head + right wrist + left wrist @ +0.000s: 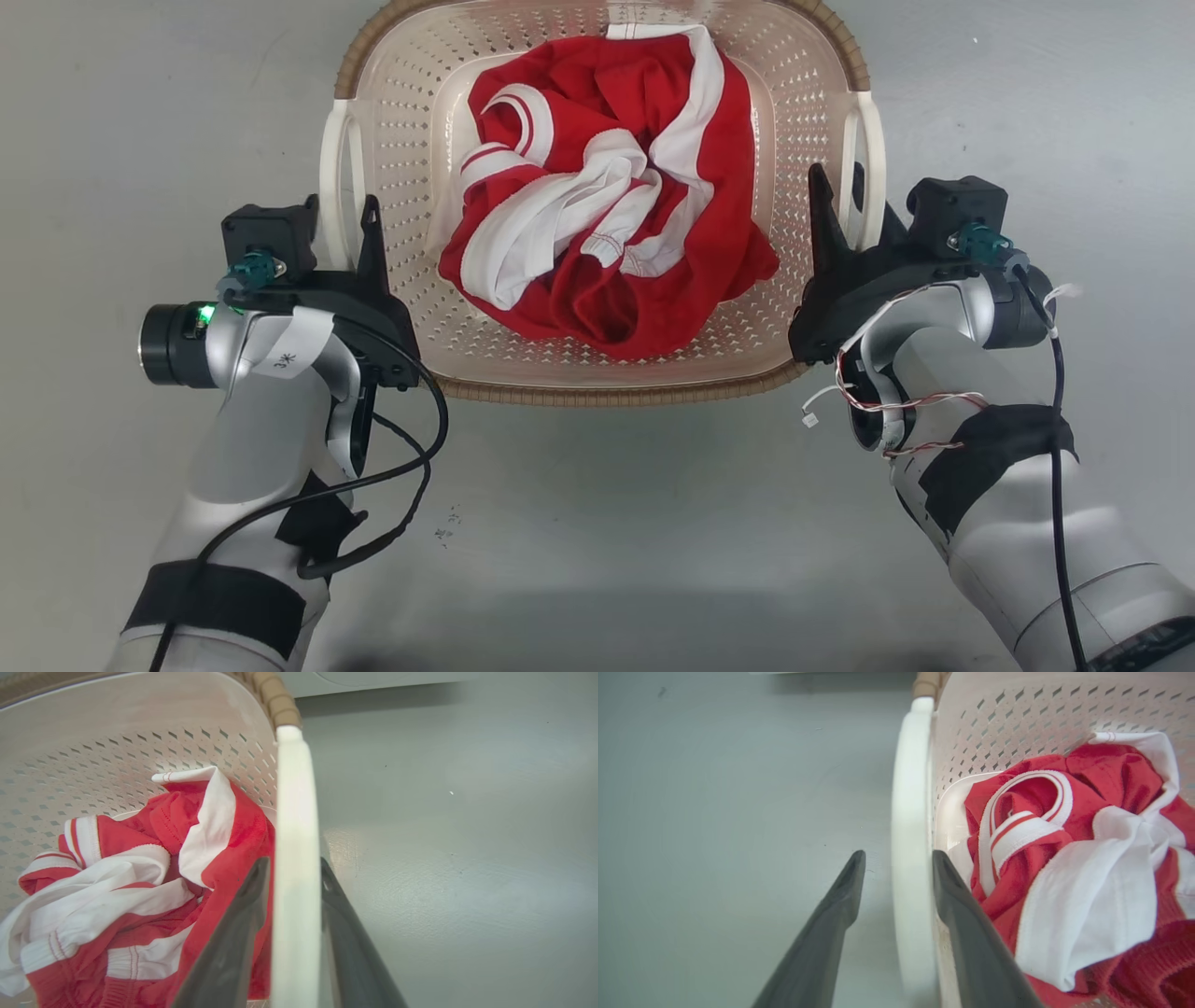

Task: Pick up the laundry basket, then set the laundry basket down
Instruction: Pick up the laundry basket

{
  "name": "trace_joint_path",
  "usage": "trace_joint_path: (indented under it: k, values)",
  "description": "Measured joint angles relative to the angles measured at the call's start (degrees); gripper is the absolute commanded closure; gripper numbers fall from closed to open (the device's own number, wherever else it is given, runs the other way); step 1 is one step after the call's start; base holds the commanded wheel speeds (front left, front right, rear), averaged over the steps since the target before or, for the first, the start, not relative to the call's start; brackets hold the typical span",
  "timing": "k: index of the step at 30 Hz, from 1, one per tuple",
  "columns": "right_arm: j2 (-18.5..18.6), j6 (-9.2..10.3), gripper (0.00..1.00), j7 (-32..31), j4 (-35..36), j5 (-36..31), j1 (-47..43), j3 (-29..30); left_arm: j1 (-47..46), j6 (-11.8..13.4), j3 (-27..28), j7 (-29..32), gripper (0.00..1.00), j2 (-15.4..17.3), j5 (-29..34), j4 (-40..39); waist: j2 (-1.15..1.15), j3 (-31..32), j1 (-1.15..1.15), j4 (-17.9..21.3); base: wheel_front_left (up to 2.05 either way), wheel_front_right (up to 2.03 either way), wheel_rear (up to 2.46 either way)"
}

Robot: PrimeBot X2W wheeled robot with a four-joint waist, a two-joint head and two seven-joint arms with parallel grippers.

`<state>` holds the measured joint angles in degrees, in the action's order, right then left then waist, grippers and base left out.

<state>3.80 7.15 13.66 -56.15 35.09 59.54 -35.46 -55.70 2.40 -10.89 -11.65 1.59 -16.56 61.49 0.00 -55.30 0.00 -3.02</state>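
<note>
The laundry basket [401, 140] stands on the grey floor straight ahead, cream and perforated with a brown woven rim, holding a crumpled red and white garment [607, 215]. My left gripper [341, 233] straddles the basket's white left handle [910, 812]. It is open: the inner finger lies against the handle and a gap shows beside the outer finger [845, 891]. My right gripper [850, 210] is closing on the white right handle [294, 812], one finger on each side of it. The basket wall [117, 728] and the garment [140, 882] sit left of that handle.
Bare grey floor [597, 541] surrounds the basket on the near side and on both flanks. The pale lower edge of a white appliance [373, 679] shows beyond the basket's far end.
</note>
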Motion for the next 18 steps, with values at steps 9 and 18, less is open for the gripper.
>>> trace_joint_path:
  k: [9,18]
  values:
    - [-0.1,0.4,1.0,-0.2,-1.2,1.8,0.7,-1.8,-0.8,-1.0,-0.8,0.2,1.0,-0.6,-0.1,1.7,0.0,0.3,0.0,-0.2,0.0,0.0,0.0]
    - [-0.1,0.4,1.0,-0.5,-2.7,4.4,0.7,-3.6,-1.3,-1.4,-1.0,-0.1,1.0,-0.9,-1.0,4.2,0.0,1.7,0.0,0.1,0.0,0.0,0.0]
